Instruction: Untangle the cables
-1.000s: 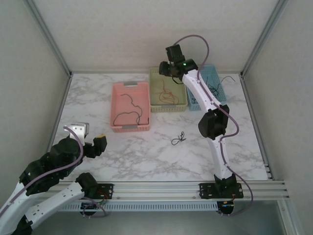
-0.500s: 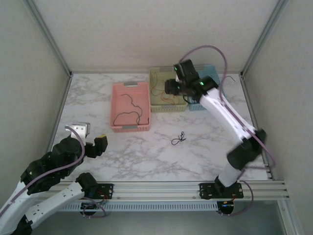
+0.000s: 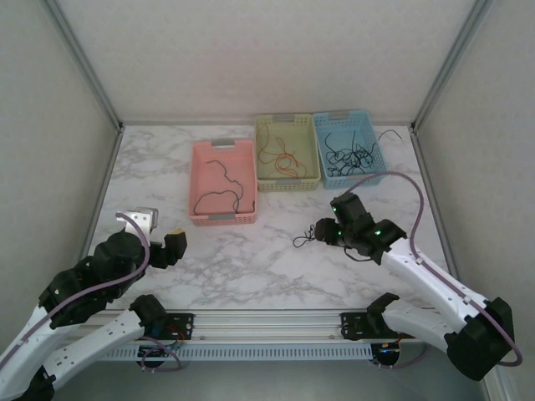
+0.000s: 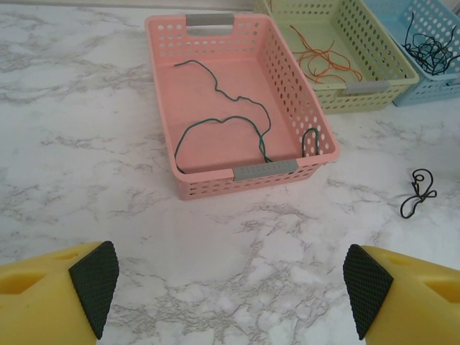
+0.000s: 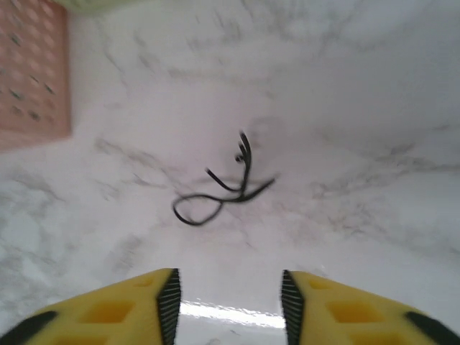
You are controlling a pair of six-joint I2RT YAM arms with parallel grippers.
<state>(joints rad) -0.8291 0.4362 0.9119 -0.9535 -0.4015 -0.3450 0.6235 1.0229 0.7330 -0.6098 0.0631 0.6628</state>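
Observation:
A small black cable clump lies loose on the marble table, also seen in the left wrist view and, blurred, in the right wrist view. My right gripper hovers low just right of it, open, with the clump ahead of the fingertips and nothing between them. A dark green cable lies in the pink basket. Orange-red cables sit in the yellow-green basket. Black cables fill the blue basket. My left gripper is open and empty at the front left.
The three baskets stand in a row at the back centre and right. One black strand hangs out past the blue basket's right side. Metal frame posts and walls bound the table on both sides. Bare marble spreads in front of the pink basket.
My right arm has swung from above the back baskets down to the front, ending beside the small black clump, its jaws a little narrower. The left arm has stayed put.

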